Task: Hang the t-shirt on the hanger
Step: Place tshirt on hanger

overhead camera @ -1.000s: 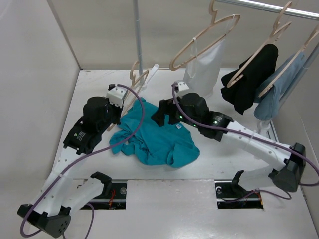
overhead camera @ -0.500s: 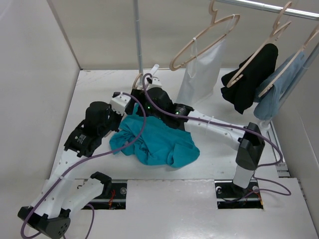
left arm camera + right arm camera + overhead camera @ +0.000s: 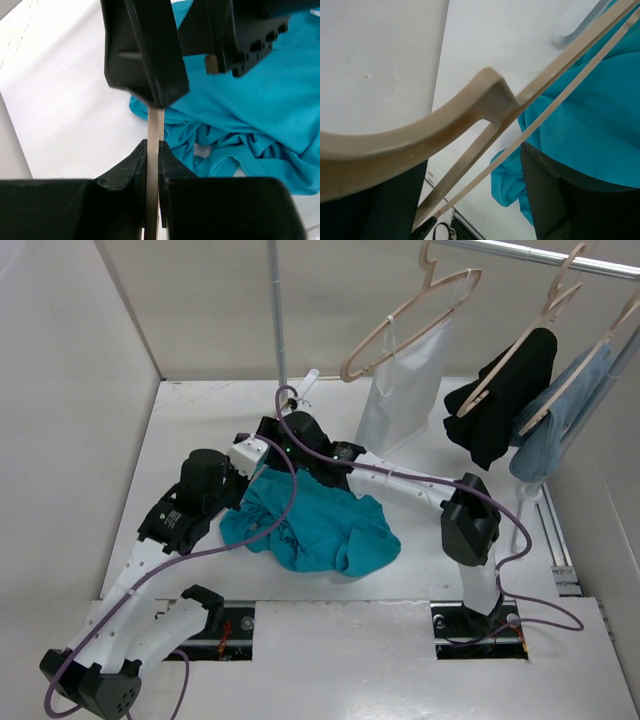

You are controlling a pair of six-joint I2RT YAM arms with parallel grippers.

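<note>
Pinching thin hanger (image 3: 154, 125) edge with left gripper (image 3: 153, 146), jaws tight. Straddling hanger with right gripper (image 3: 470, 170), jaws spread apart. Finding teal t-shirt (image 3: 315, 525) crumpled on table (image 3: 200, 410), 5 o'clock from both grippers.

Inspect the white table (image 3: 190, 430); you see the teal t-shirt (image 3: 320, 525) lying crumpled directly on it, near the middle, with its folds bunched toward the near edge; at the back, a small pale tube (image 3: 309, 379) lies just beside the upright metal pole (image 3: 278, 320).

T-shirt (image 3: 320, 530) on table (image 3: 200, 420) — hanger (image 3: 490, 95) behind it
</note>
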